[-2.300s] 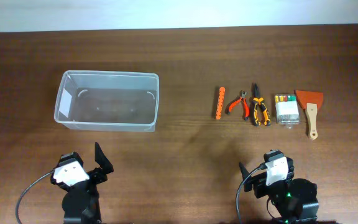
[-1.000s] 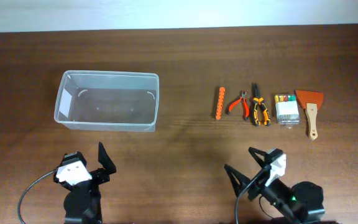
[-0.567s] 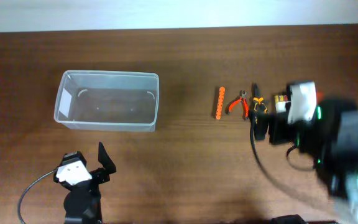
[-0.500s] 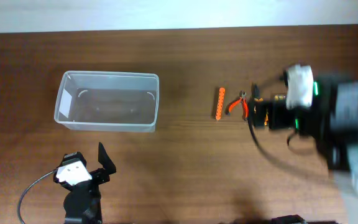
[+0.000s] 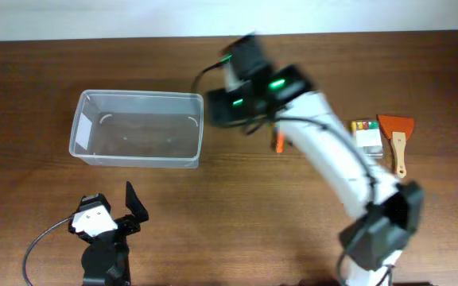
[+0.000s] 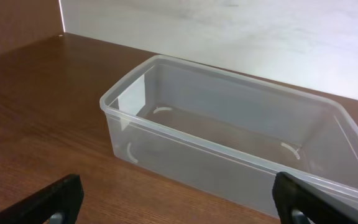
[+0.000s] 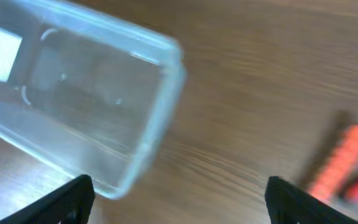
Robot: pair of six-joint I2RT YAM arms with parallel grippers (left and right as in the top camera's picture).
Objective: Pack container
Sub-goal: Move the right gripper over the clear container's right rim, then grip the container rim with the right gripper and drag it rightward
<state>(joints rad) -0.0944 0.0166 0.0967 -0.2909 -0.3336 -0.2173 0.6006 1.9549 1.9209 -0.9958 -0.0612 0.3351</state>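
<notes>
Since half a second ago the right arm point(image 5: 324, 151) has swung left, from over the tool row to a spot above the table just right of the container point(image 5: 137, 94); the left arm has not stirred.

The right gripper point(image 7: 182, 199) has its jaws spread wide, and the wrist view shows only bare table point(image 5: 38, 71) between the two tips, so it carries nothing. Just left of its jaws lies the container's near-right corner. To its right, blurred by motion, lies the orange rod point(image 7: 344, 160), apart from the container and not yet lifted. The whole wrist view is smeared, so the arm is likely in transit rather than poised for a grasp.

Further right in the overhead view, the bit case point(image 5: 364, 139) and the scraper point(image 5: 396, 135) sit side by side on the table. The arm's white links cover the stretch between them and the rod, so I cannot tell what lies there now.

The left gripper point(image 6: 182, 211) also has its jaws wide apart and holds nothing. It hangs at the near-left edge of the table, facing the long near wall of the container, probably parked there to leave the right arm free room.

The container stands upright and open on the left half of the table, and nothing shows inside it. By my reading, packing has not begun, and every tool in view remains to be brought across.
</notes>
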